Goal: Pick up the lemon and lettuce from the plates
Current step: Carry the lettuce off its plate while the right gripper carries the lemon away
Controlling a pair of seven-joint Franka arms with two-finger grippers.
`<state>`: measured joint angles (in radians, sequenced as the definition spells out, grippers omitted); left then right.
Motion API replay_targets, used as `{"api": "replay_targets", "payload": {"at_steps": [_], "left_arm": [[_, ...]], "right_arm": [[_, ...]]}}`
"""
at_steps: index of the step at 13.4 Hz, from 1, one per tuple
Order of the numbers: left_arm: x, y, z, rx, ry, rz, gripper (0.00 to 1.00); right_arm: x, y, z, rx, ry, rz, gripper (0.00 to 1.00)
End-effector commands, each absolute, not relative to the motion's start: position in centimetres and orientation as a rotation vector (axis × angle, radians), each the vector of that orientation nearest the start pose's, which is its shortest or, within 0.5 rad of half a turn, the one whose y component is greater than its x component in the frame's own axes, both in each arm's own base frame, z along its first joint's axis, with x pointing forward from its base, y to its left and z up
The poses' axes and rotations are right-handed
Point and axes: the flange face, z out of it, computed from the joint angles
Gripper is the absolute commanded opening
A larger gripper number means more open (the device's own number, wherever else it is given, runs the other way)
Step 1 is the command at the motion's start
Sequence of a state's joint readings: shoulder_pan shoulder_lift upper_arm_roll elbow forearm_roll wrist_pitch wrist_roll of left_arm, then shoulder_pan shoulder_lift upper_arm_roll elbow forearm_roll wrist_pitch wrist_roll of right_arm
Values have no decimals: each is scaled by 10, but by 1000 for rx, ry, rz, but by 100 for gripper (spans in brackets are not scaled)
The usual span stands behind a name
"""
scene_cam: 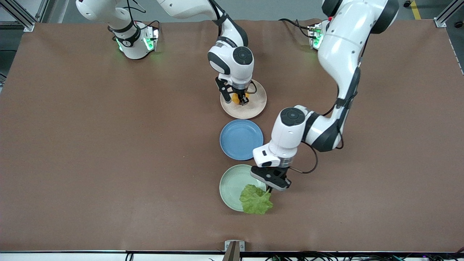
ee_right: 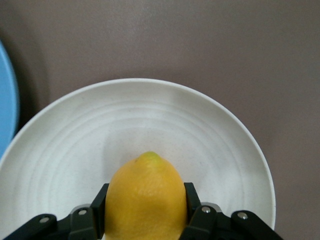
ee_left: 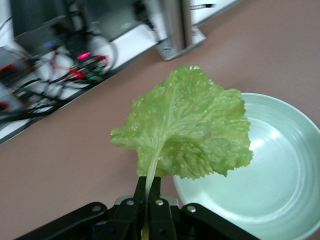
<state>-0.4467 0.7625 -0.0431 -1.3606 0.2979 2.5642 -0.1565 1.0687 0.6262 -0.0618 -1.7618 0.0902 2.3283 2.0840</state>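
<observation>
The yellow-orange lemon [scene_cam: 236,98] is gripped between the fingers of my right gripper [scene_cam: 240,100] over the beige-pink plate [scene_cam: 255,106]. In the right wrist view the lemon [ee_right: 145,175] fills the gap of the gripper [ee_right: 145,205], above the plate [ee_right: 150,110]. My left gripper [scene_cam: 269,188] is shut on the pale stem of the lettuce [scene_cam: 255,200], at the mint green plate's [scene_cam: 230,185] rim toward the left arm's end. In the left wrist view the leaf [ee_left: 185,125] spreads out from the gripper [ee_left: 148,182], partly over the plate [ee_left: 280,200].
A blue plate [scene_cam: 241,139] lies between the two plates; its edge shows in the right wrist view [ee_right: 6,100]. A metal bracket [scene_cam: 234,247] sits at the table's front edge, also seen in the left wrist view [ee_left: 175,30] beside cables.
</observation>
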Motion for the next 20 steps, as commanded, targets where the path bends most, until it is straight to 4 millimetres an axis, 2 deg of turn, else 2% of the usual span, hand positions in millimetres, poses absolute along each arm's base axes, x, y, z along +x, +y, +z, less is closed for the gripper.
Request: {"api": "replay_targets", "payload": {"at_steps": [1, 3, 5, 7, 8, 9, 11, 12, 14, 15, 16, 18, 19, 20], "left_arm": [[662, -309, 355, -2960, 674, -590, 3], [638, -262, 371, -2948, 633, -508, 3], [609, -221, 378, -2948, 577, -450, 3], [587, -187, 356, -2939, 571, -333, 3], [582, -164, 341, -2933, 573, -268, 3], [577, -141, 326, -2933, 558, -207, 3], [564, -121, 299, -2937, 540, -115, 4], [562, -106, 284, -2944, 506, -67, 5], [553, -92, 257, -2950, 483, 16, 6], [551, -77, 247, -2958, 449, 38, 6], [550, -66, 239, -2966, 424, 41, 6], [547, -66, 225, -2976, 427, 35, 12], [546, -65, 220, -2977, 427, 44, 22], [545, -65, 214, -2980, 427, 49, 36]], "right_arm": [[377, 534, 253, -2784, 1579, 44, 0], [414, 504, 284, -2859, 1404, 60, 0], [455, 463, 310, -2959, 1120, 70, 0], [493, 409, 327, -3033, 915, 97, 0], [505, 377, 328, -3056, 826, 104, 0], [520, 341, 326, -3070, 758, 110, 0], [540, 267, 310, -3087, 625, 106, 0], [546, 236, 298, -3094, 558, 86, 0], [554, 179, 271, -3107, 414, 35, 0], [557, 148, 260, -3112, 320, 6, 0], [559, 124, 256, -3115, 249, -19, 0], [566, 85, 251, -3124, 94, -44, 0], [568, 72, 249, -3126, 6, -40, 0], [569, 58, 245, -3128, -48, -37, 0]]}}
